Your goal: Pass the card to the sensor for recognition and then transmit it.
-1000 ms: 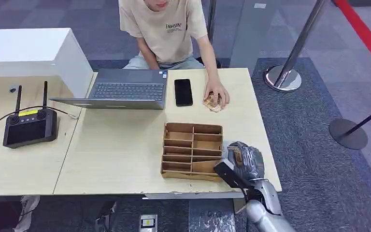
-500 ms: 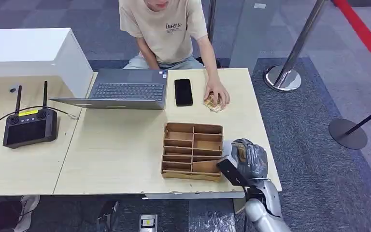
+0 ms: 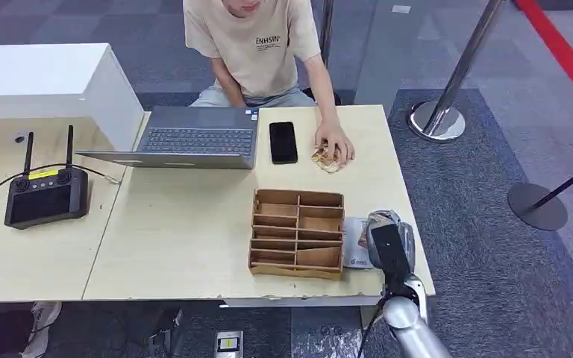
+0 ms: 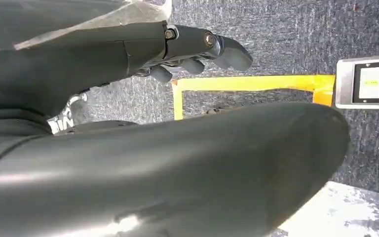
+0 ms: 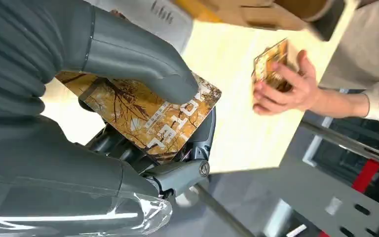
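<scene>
Head view: right hand [image 3: 389, 240] sat over the table [image 3: 186, 224] near its front right corner, just right of the cardboard divider tray [image 3: 297, 233]. Back of the hand faced the camera, so the grip couldn't be read from here. A white flat item [image 3: 355, 252] lay on the table between tray and hand, touching or just beside both. Across the table a person [image 3: 257, 45] in a beige shirt had a hand [image 3: 334, 142] resting on a small stack of cards [image 3: 325, 158], beside a black phone [image 3: 283, 142] and an open laptop [image 3: 186, 138]. A black remote controller [image 3: 46, 192] lay on the adjoining desk to the left.

Left wrist view: left hand [image 4: 197, 49] hung over dark carpet with yellow floor tape [image 4: 246, 84]; fingers lightly curled, apart, nothing in them.

Right wrist view: right hand pinched the card [image 5: 143, 116], thumb [image 5: 143, 64] pressed on its printed face, dark fingers [image 5: 177, 163] underneath. Card was brown-gold with a tree pattern and white "HOTEL" lettering, held flat above the table. Person's hand with its cards was further across the table, well apart from the held card
</scene>
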`<state>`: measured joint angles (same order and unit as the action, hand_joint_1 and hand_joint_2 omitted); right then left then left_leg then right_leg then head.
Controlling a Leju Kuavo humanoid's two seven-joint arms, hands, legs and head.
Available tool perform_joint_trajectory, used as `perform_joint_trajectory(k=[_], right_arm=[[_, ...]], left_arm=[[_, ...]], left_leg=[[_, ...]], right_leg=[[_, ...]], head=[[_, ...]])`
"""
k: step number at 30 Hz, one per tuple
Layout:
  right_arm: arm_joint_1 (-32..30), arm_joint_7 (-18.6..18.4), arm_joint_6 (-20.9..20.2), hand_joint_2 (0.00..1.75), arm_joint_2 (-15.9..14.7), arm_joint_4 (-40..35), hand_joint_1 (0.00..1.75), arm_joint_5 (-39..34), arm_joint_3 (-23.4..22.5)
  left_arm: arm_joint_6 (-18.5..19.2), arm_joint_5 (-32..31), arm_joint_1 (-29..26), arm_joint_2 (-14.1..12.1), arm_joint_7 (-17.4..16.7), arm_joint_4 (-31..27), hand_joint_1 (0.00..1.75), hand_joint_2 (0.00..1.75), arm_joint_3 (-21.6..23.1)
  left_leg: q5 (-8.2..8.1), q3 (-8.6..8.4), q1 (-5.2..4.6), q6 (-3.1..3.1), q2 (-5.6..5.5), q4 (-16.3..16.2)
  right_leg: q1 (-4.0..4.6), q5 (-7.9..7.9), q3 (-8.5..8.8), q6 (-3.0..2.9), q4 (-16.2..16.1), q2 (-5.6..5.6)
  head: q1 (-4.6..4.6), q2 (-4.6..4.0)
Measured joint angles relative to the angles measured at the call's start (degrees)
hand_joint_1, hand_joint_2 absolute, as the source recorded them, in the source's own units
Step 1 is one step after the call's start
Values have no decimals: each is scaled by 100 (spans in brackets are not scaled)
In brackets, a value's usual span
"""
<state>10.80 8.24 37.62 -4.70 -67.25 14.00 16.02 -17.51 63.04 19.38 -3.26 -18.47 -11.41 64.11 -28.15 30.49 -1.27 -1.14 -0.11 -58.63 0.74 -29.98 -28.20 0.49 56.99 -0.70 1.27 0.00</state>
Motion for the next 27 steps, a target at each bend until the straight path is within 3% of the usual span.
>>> perform_joint_trajectory(k=[6, 27], right_arm=[[173, 114, -70, 175, -92, 315, 175, -434, 280], [537, 83, 107, 175, -249, 1080, 175, -194, 907]], left_arm=[[-46, 35, 9, 2, -2, 0, 0, 0, 0], [63, 20, 53, -7, -28, 0, 0, 0, 0]], left_leg=[[0, 1, 0, 0, -3, 0], [0, -8, 1, 0, 1, 0]], right_leg=[[0, 0, 0, 0, 0, -1], [1, 0, 9, 0, -1, 0]], head=[[2, 0], [0, 0]])
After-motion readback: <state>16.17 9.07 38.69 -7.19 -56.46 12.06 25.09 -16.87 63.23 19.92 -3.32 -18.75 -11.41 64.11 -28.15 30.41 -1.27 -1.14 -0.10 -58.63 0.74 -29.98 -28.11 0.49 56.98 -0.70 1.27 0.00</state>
